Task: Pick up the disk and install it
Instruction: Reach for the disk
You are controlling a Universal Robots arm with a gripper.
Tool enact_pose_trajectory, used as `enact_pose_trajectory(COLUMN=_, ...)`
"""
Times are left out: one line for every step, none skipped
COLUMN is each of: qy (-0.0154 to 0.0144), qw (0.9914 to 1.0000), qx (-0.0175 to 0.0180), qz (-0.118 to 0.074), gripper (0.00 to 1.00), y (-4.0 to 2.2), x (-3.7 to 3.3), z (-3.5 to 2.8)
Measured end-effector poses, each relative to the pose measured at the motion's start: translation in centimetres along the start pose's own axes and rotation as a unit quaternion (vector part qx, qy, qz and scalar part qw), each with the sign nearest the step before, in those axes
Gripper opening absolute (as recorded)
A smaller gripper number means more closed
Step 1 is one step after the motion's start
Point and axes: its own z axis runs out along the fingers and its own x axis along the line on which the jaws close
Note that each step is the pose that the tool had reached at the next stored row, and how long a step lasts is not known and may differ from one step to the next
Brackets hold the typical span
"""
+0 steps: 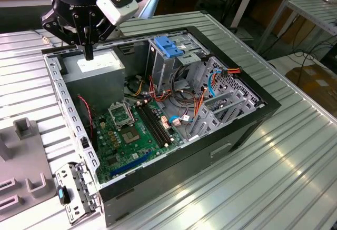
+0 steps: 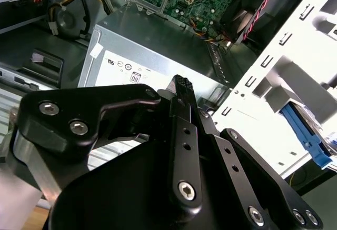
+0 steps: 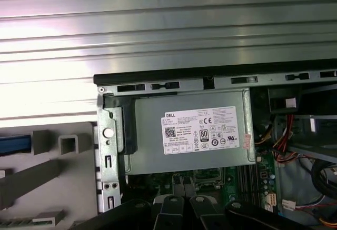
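Note:
My gripper (image 1: 88, 56) hangs shut and empty over the back left corner of the open computer case (image 1: 247, 119), just above the grey power supply box (image 1: 97, 67) with its white sticker. In the second wrist view the gripper (image 2: 181, 82) points at that box (image 2: 158, 46), its fingers pressed together. The disk lies outside the case wall, on the grey fixture. It appears as a blue rail with a bit of silver beside it (image 2: 308, 135) in the second wrist view and as a blue strip (image 3: 15, 143) cut by the edge of the first wrist view.
The case holds a green motherboard (image 1: 129, 135), loose cables (image 1: 184, 114) and a metal drive cage with a flat blue latch plate (image 1: 168, 46). A grey fixture (image 1: 21, 156) and a small bracket (image 1: 73, 188) lie at the exterior view's left on the ribbed metal table (image 1: 274, 177).

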Motion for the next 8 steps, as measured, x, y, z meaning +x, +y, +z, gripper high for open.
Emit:
enact_pose_trajectory(qy=0.0000, qw=1.00000, qx=0.0000, qz=0.000, gripper=0.11, y=0.00, x=0.03, z=0.00)
enact_pose_trajectory(qy=0.0000, qw=1.00000, qx=0.0000, qz=0.000, gripper=0.11, y=-0.01, x=0.07, z=0.01)
enact_pose_trajectory(qy=0.0000, qw=1.00000, qx=0.0000, qz=0.000, gripper=0.11, y=-0.01, x=0.11, z=0.01)
enact_pose_trajectory(qy=0.0001, qw=1.00000, qx=0.0001, qz=0.000, gripper=0.11, y=-0.01, x=0.13, z=0.01)
enact_pose_trajectory(qy=0.0001, qw=1.00000, qx=0.0000, qz=0.000, gripper=0.11, y=-0.01, x=0.17, z=0.01)
enact_pose_trajectory(qy=0.0001, qw=1.00000, qx=0.0000, qz=0.000, gripper=0.11, y=-0.02, x=0.20, z=0.01)
enact_pose_trajectory(qy=0.0001, qw=1.00000, qx=0.0000, qz=0.000, gripper=0.11, y=-0.02, x=0.26, z=0.01)
enact_pose_trajectory(qy=0.0001, qw=1.00000, qx=0.0000, qz=0.000, gripper=0.11, y=-0.02, x=0.28, z=0.02)
